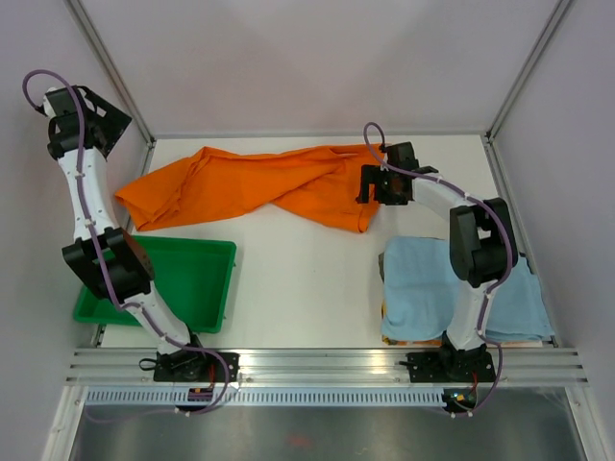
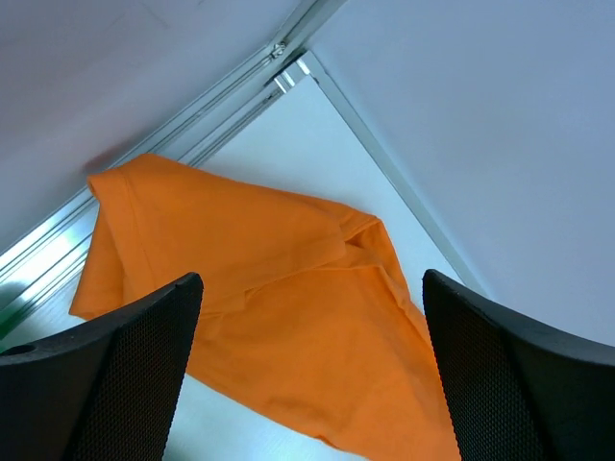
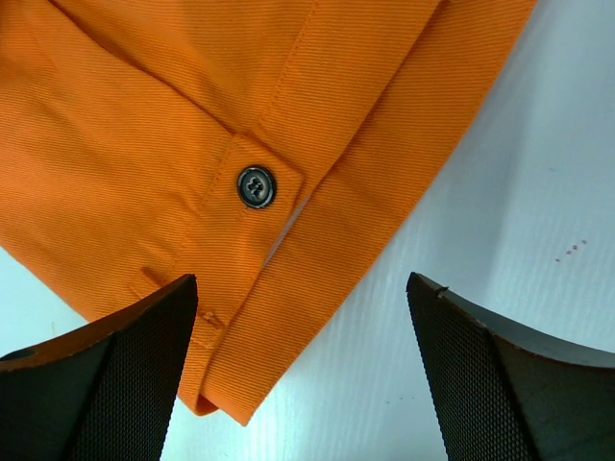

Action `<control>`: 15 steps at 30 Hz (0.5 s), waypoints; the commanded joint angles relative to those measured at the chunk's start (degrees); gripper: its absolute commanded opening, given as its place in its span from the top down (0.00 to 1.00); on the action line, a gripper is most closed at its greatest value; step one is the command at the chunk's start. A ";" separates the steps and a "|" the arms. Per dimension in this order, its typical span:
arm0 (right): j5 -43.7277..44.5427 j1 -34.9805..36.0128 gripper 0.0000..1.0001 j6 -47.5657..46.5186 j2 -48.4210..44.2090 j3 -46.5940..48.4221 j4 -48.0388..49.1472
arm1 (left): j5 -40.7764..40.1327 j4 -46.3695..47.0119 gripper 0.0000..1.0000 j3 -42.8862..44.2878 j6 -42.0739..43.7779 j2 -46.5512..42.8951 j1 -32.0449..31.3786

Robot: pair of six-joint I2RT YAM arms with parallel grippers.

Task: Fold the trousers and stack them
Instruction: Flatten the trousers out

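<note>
The bright orange trousers lie loosely spread across the back of the white table, legs to the left and waistband to the right. My left gripper hangs high at the back left corner, well above the trousers. In the left wrist view this left gripper is open and holds nothing. My right gripper hovers low over the waist end. Seen from the right wrist, the right gripper is open, and the buttoned waistband corner lies between its fingers, untouched.
A green tray stands at the front left beside the left arm. A folded light blue cloth lies at the front right around the right arm's base. Metal frame posts and pale walls close in the table's back and sides.
</note>
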 commanded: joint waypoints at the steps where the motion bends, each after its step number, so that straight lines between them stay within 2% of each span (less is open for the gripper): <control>1: -3.29 0.76 0.05 5.09 1.26 0.98 2.25 | 3.52 -0.46 0.00 -1.70 5.66 -7.03 -1.11; 4: -1.90 3.05 0.07 6.41 2.93 2.21 2.08 | 3.60 0.68 0.00 -7.24 9.09 -13.17 -4.18; 7: 5.30 6.03 0.09 6.59 6.69 7.38 -3.97 | 3.34 0.86 0.00 -12.33 11.37 -19.15 -8.05; 9: 8.98 7.18 0.13 7.38 8.81 7.75 -6.53 | 2.12 1.03 0.00 -16.37 12.34 -22.06 -11.04; 11: 10.85 7.53 0.21 8.26 9.35 6.35 -6.80 | 2.11 1.65 0.00 -20.14 13.05 -25.93 -12.80; 12: 12.59 7.53 0.27 8.44 9.09 5.65 -6.54 | 2.11 1.56 0.00 -21.13 13.22 -26.99 -12.98; 13: 13.74 7.53 0.44 8.26 8.74 4.25 -6.45 | 2.20 1.47 0.00 -22.88 13.14 -27.87 -13.15; 15: 16.20 7.36 0.66 7.65 6.99 3.36 -6.36 | 3.07 1.30 0.00 -24.55 13.75 -30.50 -13.24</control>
